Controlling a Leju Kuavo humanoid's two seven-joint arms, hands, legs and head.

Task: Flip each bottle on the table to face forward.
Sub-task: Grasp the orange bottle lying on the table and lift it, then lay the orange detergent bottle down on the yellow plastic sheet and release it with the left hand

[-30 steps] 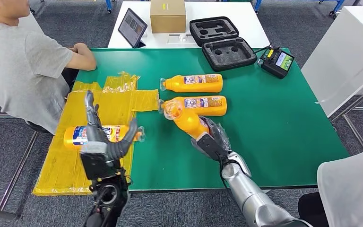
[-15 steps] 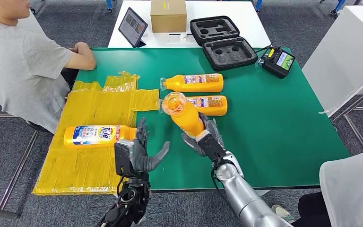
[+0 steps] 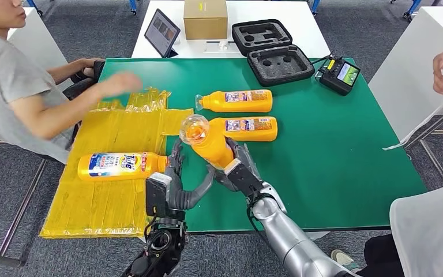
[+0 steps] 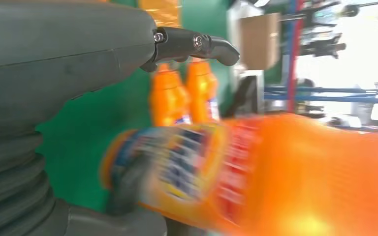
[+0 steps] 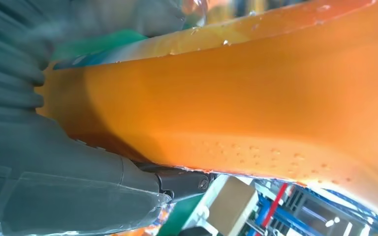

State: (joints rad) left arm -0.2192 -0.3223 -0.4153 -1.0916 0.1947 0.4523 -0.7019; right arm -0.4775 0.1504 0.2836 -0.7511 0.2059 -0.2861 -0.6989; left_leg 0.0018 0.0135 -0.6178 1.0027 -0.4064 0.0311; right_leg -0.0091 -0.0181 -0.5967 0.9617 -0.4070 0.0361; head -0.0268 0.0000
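My right hand (image 3: 237, 171) grips the base of an orange bottle (image 3: 210, 147) and holds it tilted above the green table (image 3: 334, 150), its clear cap (image 3: 193, 129) pointing up and away from me. In the right wrist view the orange bottle (image 5: 256, 93) lies against that hand (image 5: 54, 172). Beside it my left hand (image 3: 176, 183) is open with fingers spread, holding nothing. In the left wrist view this bottle (image 4: 236, 172) is a blur just past the left hand (image 4: 54, 98). Two more orange bottles (image 3: 236, 101) (image 3: 248, 128) lie on the table. A bottle with a blue label (image 3: 118, 166) lies on the yellow sheet (image 3: 115, 133).
A person sits at the table's left, one arm (image 3: 92, 95) stretched over the yellow sheet. A tablet (image 3: 161, 33), a cardboard box (image 3: 205, 19), a black foam case (image 3: 271, 52) and a controller (image 3: 337, 74) stand at the back. Another person (image 3: 432, 231) is at the right.
My right hand has carried the bottle left and raised it more upright. My left hand left the labelled bottle and swung right, toward the held one. The seated person's arm reached over the sheet.
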